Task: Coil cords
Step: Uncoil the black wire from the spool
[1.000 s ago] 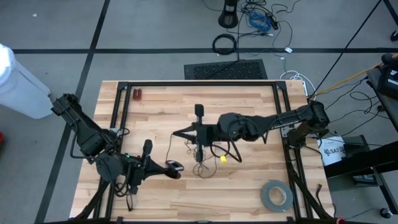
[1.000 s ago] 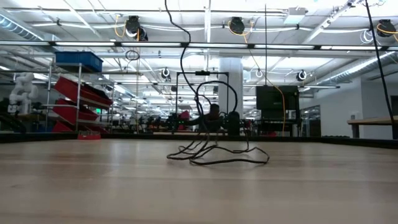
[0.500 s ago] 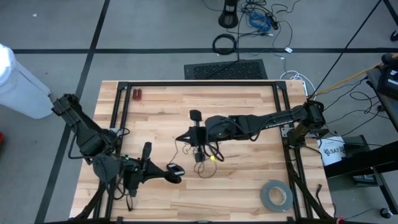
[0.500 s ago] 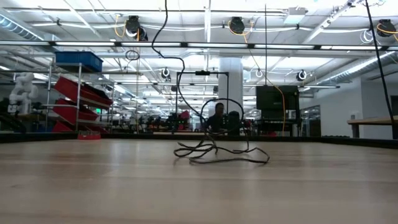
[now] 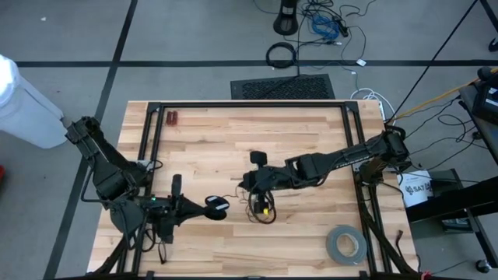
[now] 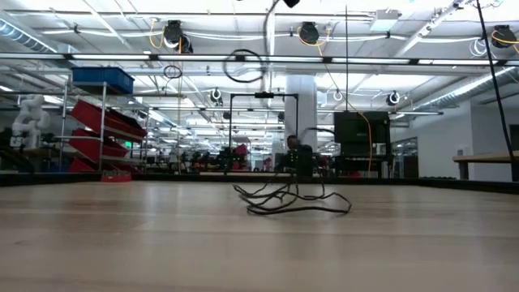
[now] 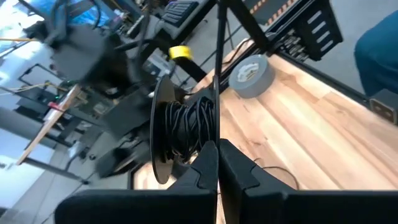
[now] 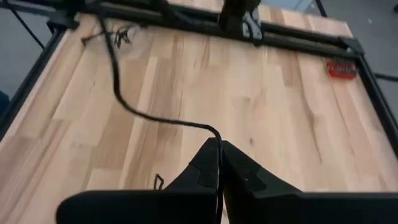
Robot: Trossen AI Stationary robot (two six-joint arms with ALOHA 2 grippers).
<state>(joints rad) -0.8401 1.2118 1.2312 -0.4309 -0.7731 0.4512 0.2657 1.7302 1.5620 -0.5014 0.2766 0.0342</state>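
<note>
The thin black cord shows partly as a small wound bundle (image 7: 194, 127) beside a black disc (image 7: 160, 134), and partly as loose strands (image 5: 261, 208) lying on the wooden table (image 5: 311, 140). My left gripper (image 5: 208, 208) is at the near left, shut at the bundle. My right gripper (image 5: 249, 185) is over the table's middle, well above the loose heap, shut on a strand. In the low view the heap (image 6: 288, 201) lies flat and one loop (image 6: 243, 65) hangs in the air. My left gripper pinches the wound bundle at its edge (image 7: 208, 144), between its two fingertips. The fingers come nearly level from the table's left. The bundle stands lifted clear of the table, and one strand (image 7: 217, 68) leads away from it. My right gripper pinches a single strand (image 8: 214, 132) at its fingertips, slanting down from the table's right. The strand runs off from the fingers in a slack curve (image 8: 118, 81) above the table.
A grey tape roll (image 5: 345, 244) lies near the table's near right corner. A small red object (image 5: 171, 118) sits at the far left by the black frame rail (image 5: 249, 104). Bare wood lies between the heap and the far edge.
My right gripper has sunk toward the loose heap and tipped its fingers downward, still shut on the strand. The loops that stood up from the heap have dropped lower, and a loop has risen higher in the low view. My left gripper has turned slightly with the bundle.
</note>
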